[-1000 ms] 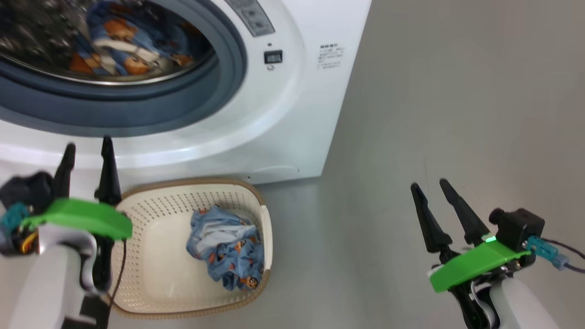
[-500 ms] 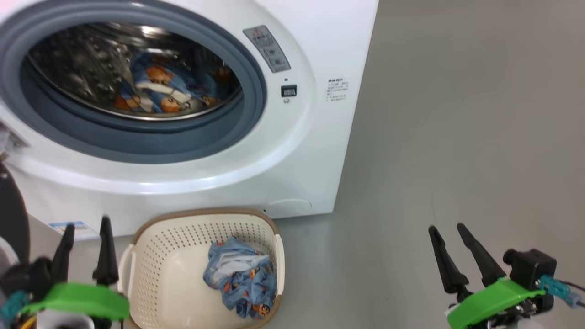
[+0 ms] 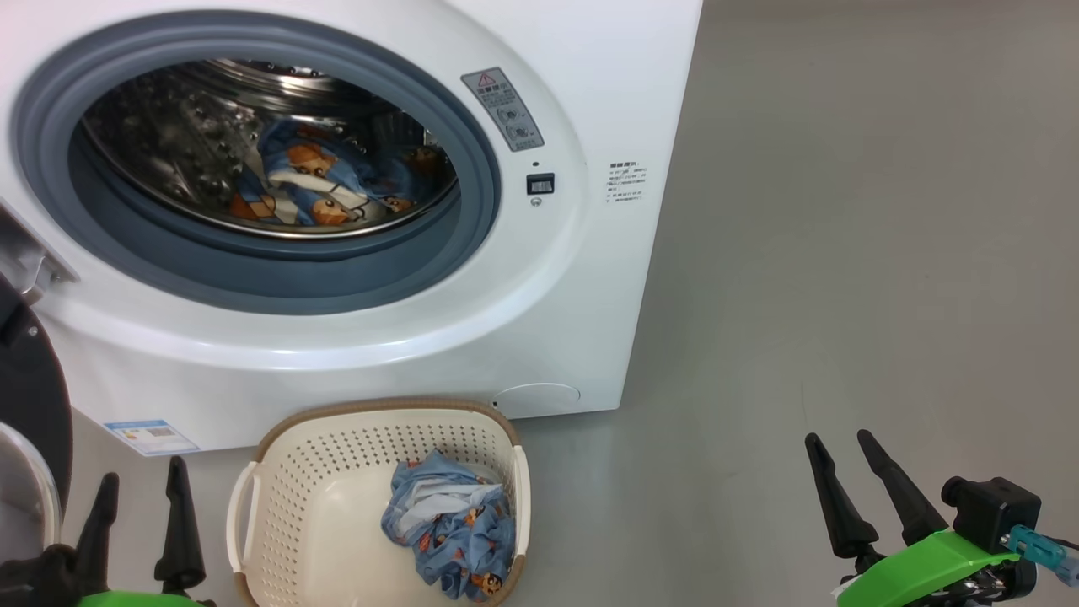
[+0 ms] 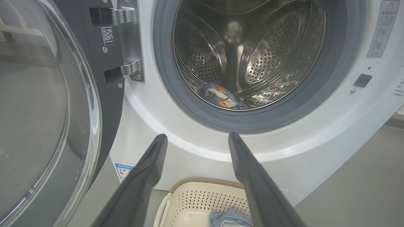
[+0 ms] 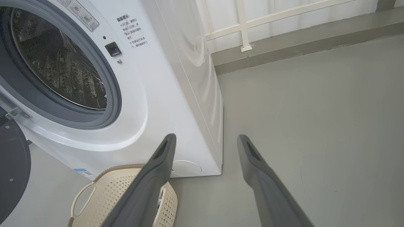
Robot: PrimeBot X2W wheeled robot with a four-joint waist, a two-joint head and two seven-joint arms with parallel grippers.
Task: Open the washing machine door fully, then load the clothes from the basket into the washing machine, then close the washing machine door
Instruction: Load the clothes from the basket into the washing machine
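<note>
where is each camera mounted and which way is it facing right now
Head: on the head, facing forward and down at washer, basket and floor; left tool and right tool, both open, at the bottom corners.
Left wrist: on that wrist, facing into the drum past the open door; its two fingers rise from below.
Right wrist: on that wrist, facing the washer's right front and floor; its fingers show.
Shared: head and left wrist both see clothes in drum and basket.

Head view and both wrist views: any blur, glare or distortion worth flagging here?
Head view: sharp, soft highlight band on the washing machine below its opening. Left wrist view: pale reflections veil the washing machine door glass. Right wrist view: sheen on the machine's side panel.
</note>
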